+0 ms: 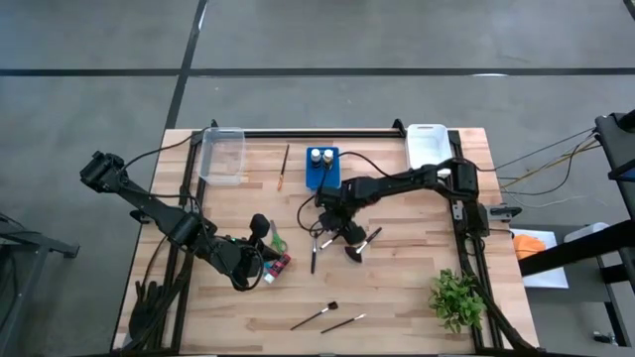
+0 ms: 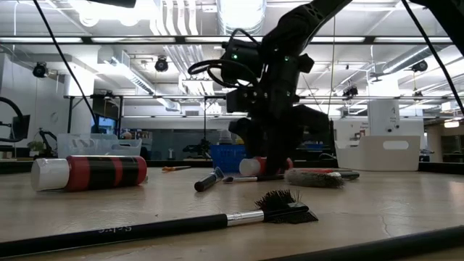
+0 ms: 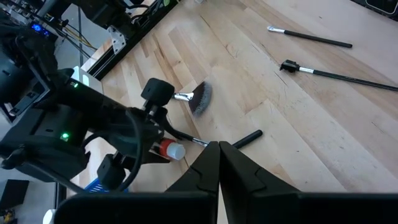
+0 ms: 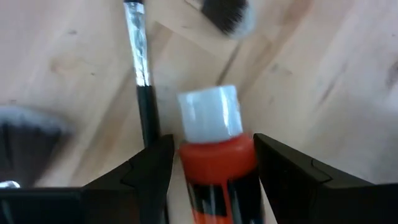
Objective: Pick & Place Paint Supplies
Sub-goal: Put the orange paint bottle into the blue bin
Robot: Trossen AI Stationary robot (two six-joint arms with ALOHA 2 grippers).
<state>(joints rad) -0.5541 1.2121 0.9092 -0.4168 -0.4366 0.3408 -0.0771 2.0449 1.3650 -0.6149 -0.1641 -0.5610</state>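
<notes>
My right gripper [image 1: 332,224] [image 2: 270,161] is down at mid-table, part open around an orange-red paint bottle [image 4: 217,158] with a white cap; the bottle also shows in the low view [image 2: 250,165]. Dark-handled brushes [image 1: 314,254] [image 1: 363,242] lie on the table beside it. My left gripper [image 1: 260,232] [image 3: 219,155] hovers shut and empty left of centre. Below it, a red-and-black striped bottle [image 1: 279,265] [image 2: 90,172] lies on its side, with green-handled scissors [image 1: 276,240] flat on the wood next to it. Two more brushes [image 1: 316,315] [image 1: 344,322] rest near the near edge. My right gripper has the orange-red bottle's body [image 4: 217,163], just below the white cap [image 4: 209,114], between its two fingers [image 4: 149,171]. The fingers come nearly straight down from above and stand across the bottle, the cap pointing out to one side. The bottle seems to lie on the table.
A blue square holder [image 1: 322,167] with two bottles stands at the far middle. A wooden-handled brush [image 1: 284,167] lies left of it. A clear bin [image 1: 223,154] and a white bin [image 1: 427,145] sit at the far edge. A green plant [image 1: 456,297] stands near the right corner.
</notes>
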